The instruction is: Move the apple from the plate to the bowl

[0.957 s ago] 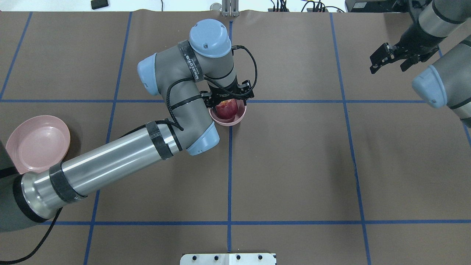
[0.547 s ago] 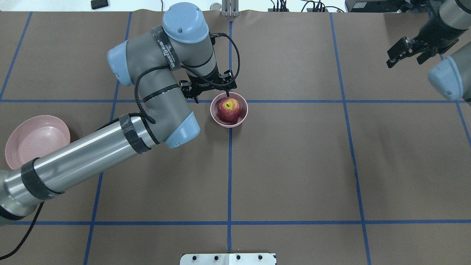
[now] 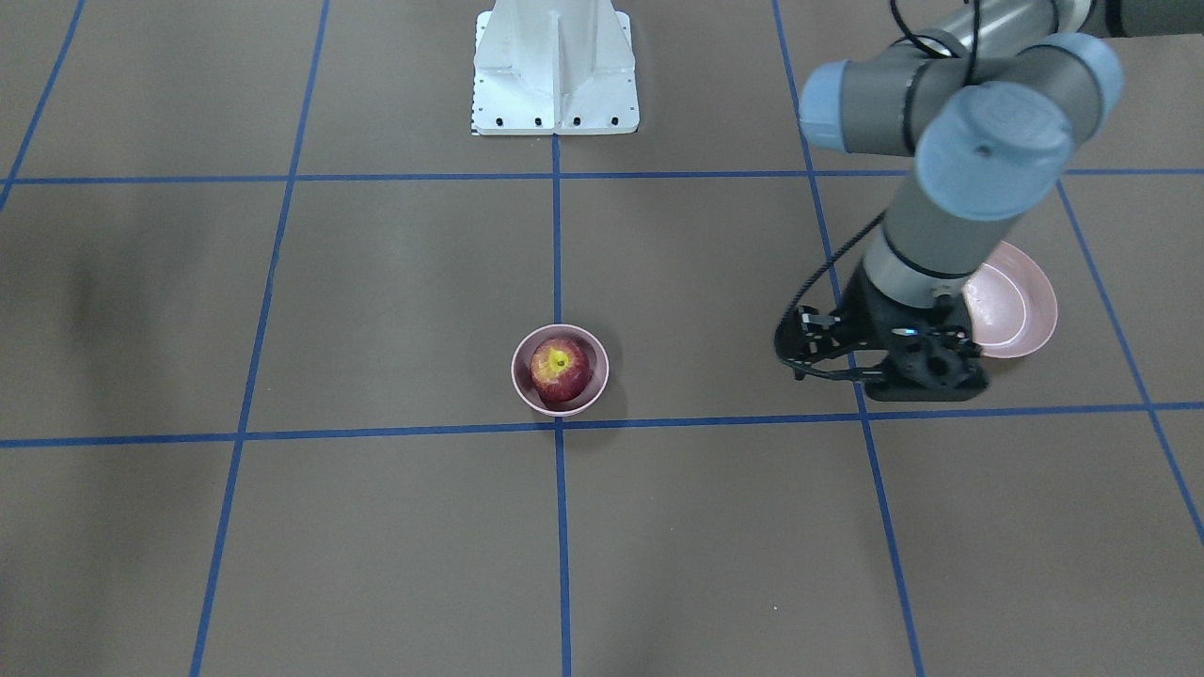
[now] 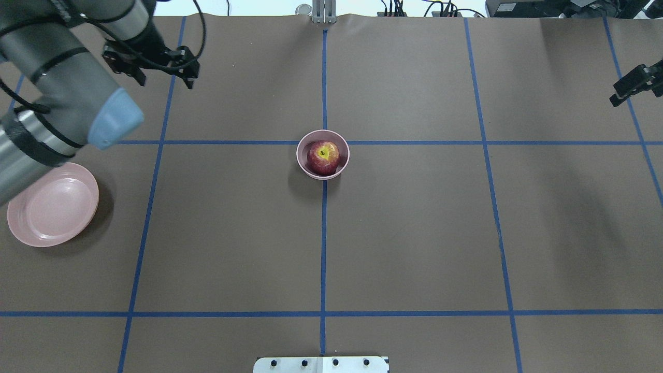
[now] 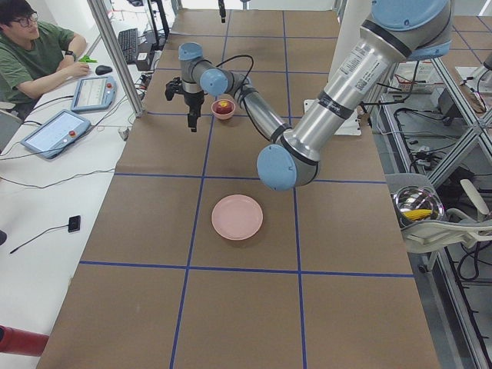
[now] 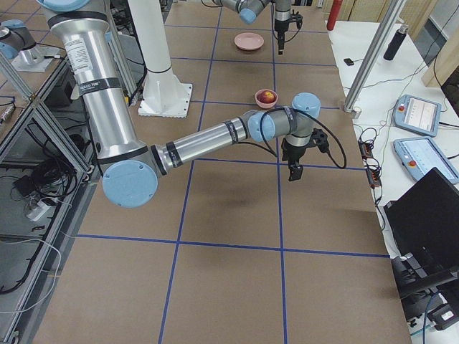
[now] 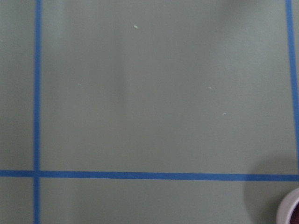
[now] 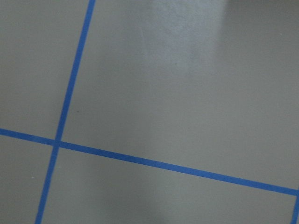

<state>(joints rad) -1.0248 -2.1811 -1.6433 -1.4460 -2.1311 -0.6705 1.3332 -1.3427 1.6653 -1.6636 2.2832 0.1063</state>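
Observation:
The dark red apple (image 4: 322, 157) sits stem-up inside the small deep pink bowl (image 4: 345, 157) at the table's middle, and nothing touches it. It also shows in the front view (image 3: 561, 369). The wide pink plate (image 4: 52, 204) lies bare at the left edge. My left gripper (image 4: 167, 80) is open and empty, raised over the far left of the table, well away from the bowl. My right gripper (image 4: 629, 89) is open and empty at the far right edge, partly cut off. The left wrist view shows only a sliver of the bowl's rim (image 7: 289, 205).
Brown table paper with blue tape grid lines. The white robot base (image 3: 555, 70) stands at the robot's side. My left forearm (image 4: 31, 140) hangs over the plate's far-left edge. An operator (image 5: 34, 50) sits beyond the far side, with tablets on a side bench.
My left gripper has let go of the apple, left it in the bowl and swung far left and away. My right gripper has drawn back further to the right.

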